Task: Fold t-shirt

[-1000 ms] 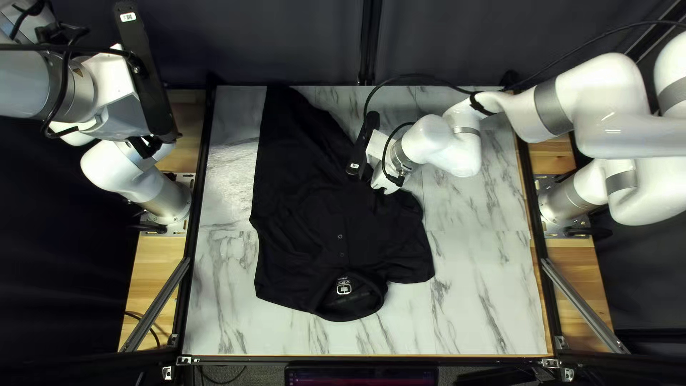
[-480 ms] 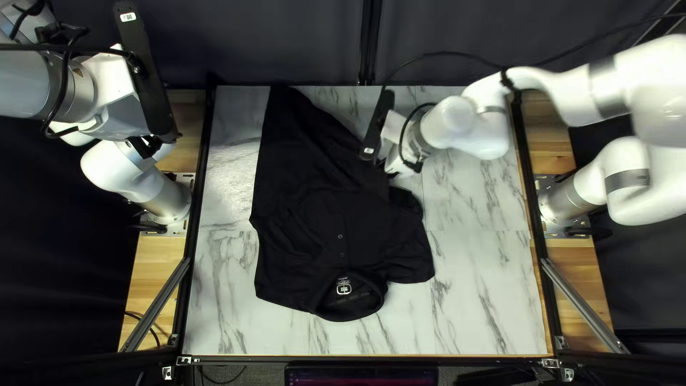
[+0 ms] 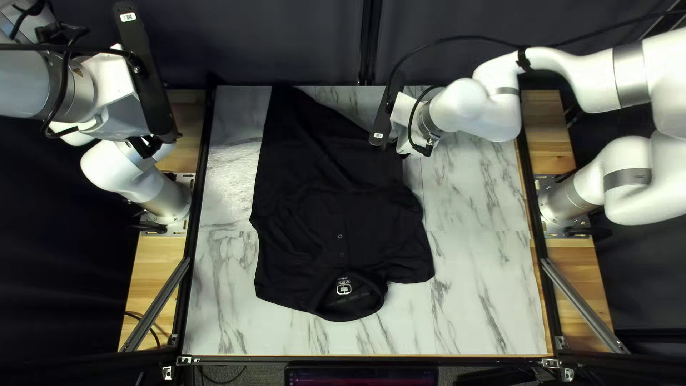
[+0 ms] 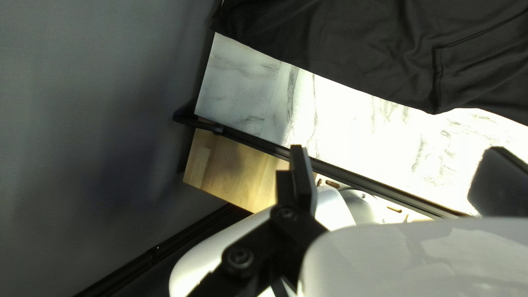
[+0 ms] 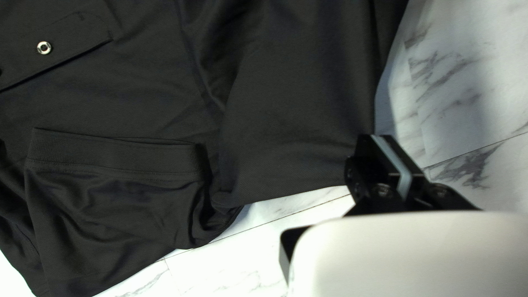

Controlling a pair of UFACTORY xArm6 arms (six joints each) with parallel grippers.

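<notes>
T-shirt (image 3: 307, 171) is on the counter (image 3: 479, 307), center to left-center of the top left view. Collar (image 3: 350, 309) points at the bottom of the frame, placket facing up. Long axis runs near vertical, canted: the far end leans to the upper left, close to the counter's far edge.

Your right gripper (image 3: 402, 153) is at the upper center, on the shirt's right-hand side. In its wrist view the fingers (image 5: 369, 148) are pinching the cloth's edge.

Your left gripper (image 3: 145, 146) is off the counter at upper left, clear of the cloth; its wrist view shows the fingers (image 4: 301, 176) spread wide.
</notes>
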